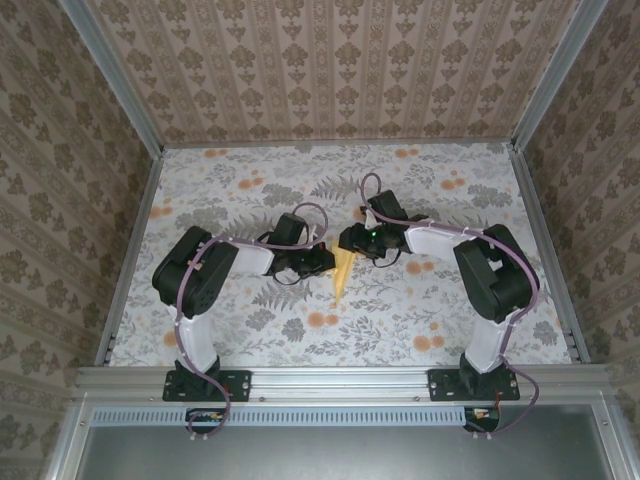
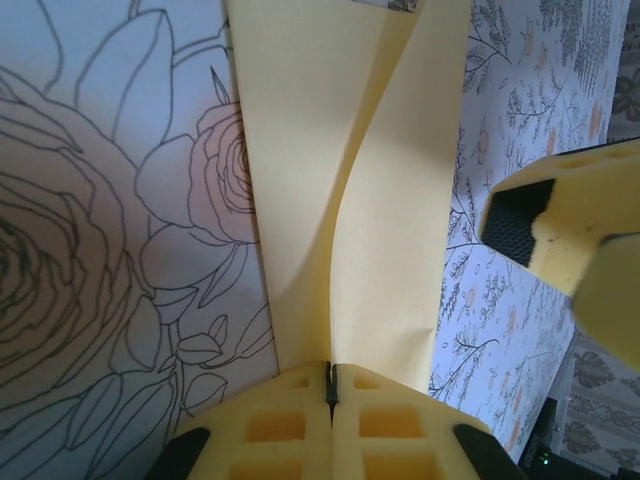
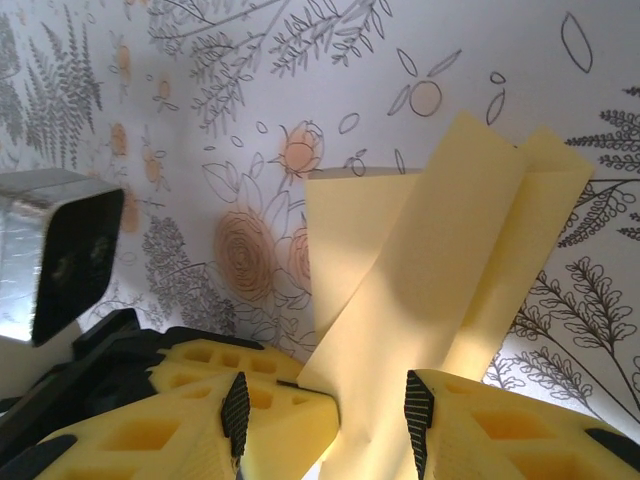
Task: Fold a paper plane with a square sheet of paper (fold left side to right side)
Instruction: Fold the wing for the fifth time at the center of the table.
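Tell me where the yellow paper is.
Top view: the yellow paper is at the middle of the table, pinched by the left gripper, with the open right gripper straddling it.

No text, label, brand, number or sign can be read anywhere; the yellow paper (image 2: 300, 150) and flowered cloth (image 1: 250, 180) carry none.

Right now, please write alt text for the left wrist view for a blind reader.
The left end effector, at the bottom, is shut on the lower edge of a folded yellow paper that runs up the frame. A second yellow finger with a black pad is at the right, over flower-print cloth.
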You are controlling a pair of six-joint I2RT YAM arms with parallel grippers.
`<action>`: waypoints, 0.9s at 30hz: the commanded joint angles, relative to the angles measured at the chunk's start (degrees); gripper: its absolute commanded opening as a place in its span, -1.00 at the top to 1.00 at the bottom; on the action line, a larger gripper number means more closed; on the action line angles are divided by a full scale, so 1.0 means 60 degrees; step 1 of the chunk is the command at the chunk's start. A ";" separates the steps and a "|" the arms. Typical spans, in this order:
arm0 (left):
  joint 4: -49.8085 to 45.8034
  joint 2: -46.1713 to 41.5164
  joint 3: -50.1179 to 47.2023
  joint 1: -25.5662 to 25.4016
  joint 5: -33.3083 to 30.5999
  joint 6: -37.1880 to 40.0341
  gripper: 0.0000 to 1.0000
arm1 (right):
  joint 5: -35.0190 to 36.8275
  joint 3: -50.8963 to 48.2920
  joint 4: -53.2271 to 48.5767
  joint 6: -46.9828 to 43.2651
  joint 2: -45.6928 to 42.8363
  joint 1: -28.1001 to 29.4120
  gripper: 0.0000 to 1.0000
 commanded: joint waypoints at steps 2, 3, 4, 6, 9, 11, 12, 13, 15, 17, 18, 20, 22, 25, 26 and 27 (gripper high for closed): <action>-0.0660 0.0301 0.0073 0.0077 -0.0542 0.0388 0.99 | -0.0100 0.0230 0.0083 -0.0029 0.0285 0.0054 0.03; -0.0690 0.0303 0.0074 0.0077 -0.0534 0.0405 0.99 | -0.0100 0.0218 0.0105 -0.0032 0.0290 0.0055 0.03; -0.0703 0.0303 0.0075 0.0077 -0.0538 0.0402 0.99 | -0.0098 0.0221 0.0126 -0.0032 0.0306 0.0054 0.03; -0.0714 0.0303 0.0065 0.0077 -0.0552 0.0418 0.99 | -0.0074 0.0213 0.0144 -0.0061 0.0268 0.0054 0.04; -0.0721 0.0288 0.0092 0.0077 -0.0565 0.0417 0.99 | -0.0071 0.0169 0.0223 -0.0077 0.0137 0.0054 0.04; -0.0721 0.0288 0.0087 0.0077 -0.0562 0.0435 0.99 | -0.0038 0.0141 0.0242 -0.0092 0.0006 0.0055 0.04; -0.0735 0.0288 0.0102 0.0077 -0.0562 0.0440 0.99 | -0.0003 0.0118 0.0273 -0.0105 -0.0055 0.0058 0.04; -0.0736 0.0288 0.0106 0.0077 -0.0560 0.0432 0.99 | 0.0008 0.0114 0.0295 -0.0117 -0.0115 0.0055 0.04; -0.0752 0.0290 0.0129 0.0077 -0.0560 0.0432 0.99 | 0.0057 0.0080 0.0390 -0.0129 -0.0190 0.0068 0.03; -0.0776 0.0295 0.0116 0.0077 -0.0567 0.0438 0.99 | 0.0018 0.0117 0.0429 -0.0106 -0.0119 0.0081 0.03; -0.0769 0.0288 0.0130 0.0077 -0.0565 0.0435 0.99 | -0.0032 0.0175 0.0403 -0.0105 -0.0043 0.0091 0.03; -0.0776 0.0301 0.0129 0.0077 -0.0573 0.0443 0.99 | -0.0070 0.0236 0.0392 -0.0094 0.0111 0.0120 0.03; -0.0779 0.0303 0.0136 0.0077 -0.0560 0.0439 0.99 | -0.0058 0.0285 0.0336 -0.0091 0.0238 0.0142 0.03; -0.0786 0.0303 0.0151 0.0077 -0.0577 0.0447 0.99 | 0.0014 0.0301 0.0240 -0.0119 0.0352 0.0142 0.03; -0.0794 0.0316 0.0150 0.0078 -0.0575 0.0446 0.99 | 0.0024 0.0327 0.0186 -0.0141 0.0402 0.0142 0.03; -0.0792 0.0317 0.0159 0.0077 -0.0574 0.0449 0.99 | 0.0037 0.0347 0.0135 -0.0167 0.0456 0.0142 0.03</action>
